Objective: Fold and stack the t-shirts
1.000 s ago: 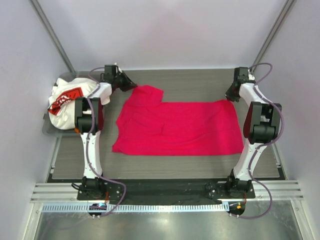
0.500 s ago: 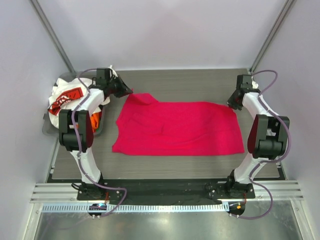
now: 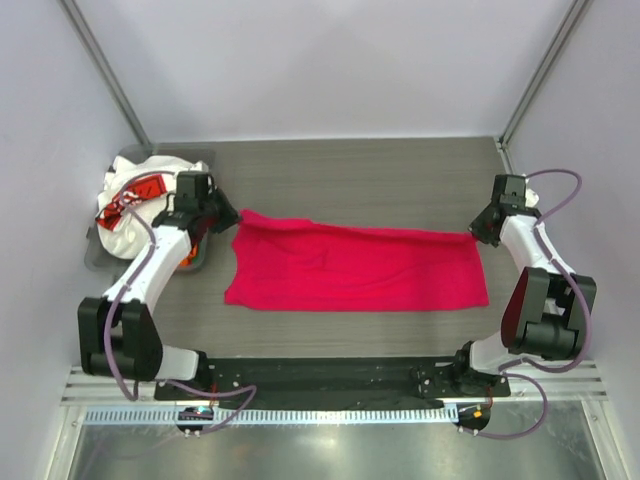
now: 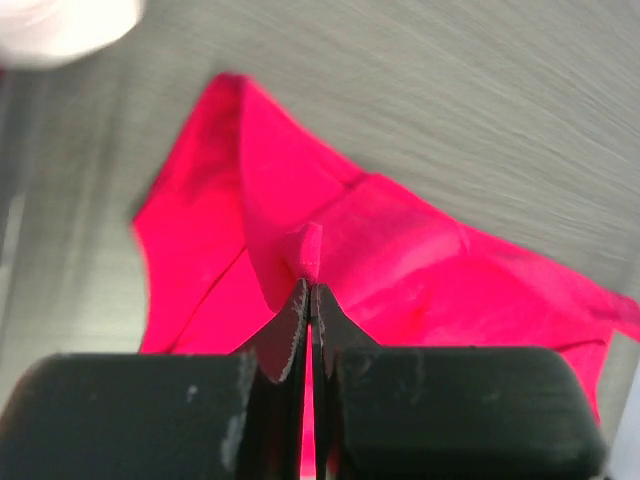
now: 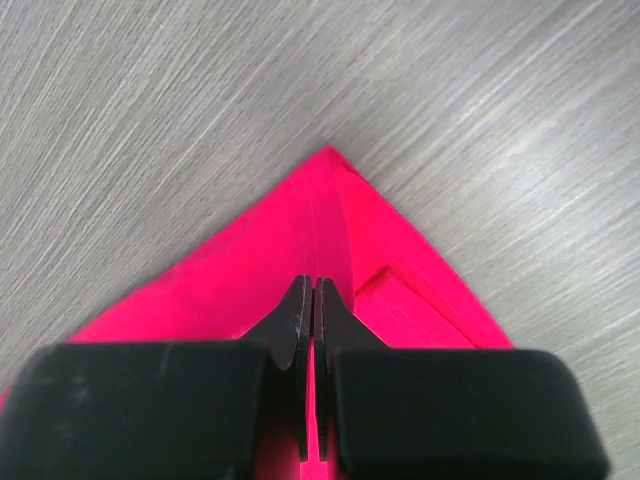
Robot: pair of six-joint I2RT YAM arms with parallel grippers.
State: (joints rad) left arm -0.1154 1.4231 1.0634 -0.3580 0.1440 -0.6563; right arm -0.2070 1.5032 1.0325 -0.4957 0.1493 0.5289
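left gripper (image 4: pixel 309 292) and right gripper (image 5: pixel 313 290) each pinch a magenta t-shirt (image 3: pixel 350 268) corner; i'd lower both evenly so the fold beneath lands straight.

- In the left wrist view, the near part of the magenta t-shirt (image 4: pixel 400 270) is hidden behind the left gripper (image 4: pixel 308 292), and its right end is cut off by the edge.
- In the right wrist view, its near part is covered by the right gripper (image 5: pixel 308 290).
- A white shape (image 4: pixel 55 25) at the far left corner is blurred and cropped.
- The print on the white t-shirt (image 3: pixel 125 230) is too small to be read.
- The grey bin (image 3: pixel 100 260) is largely covered.
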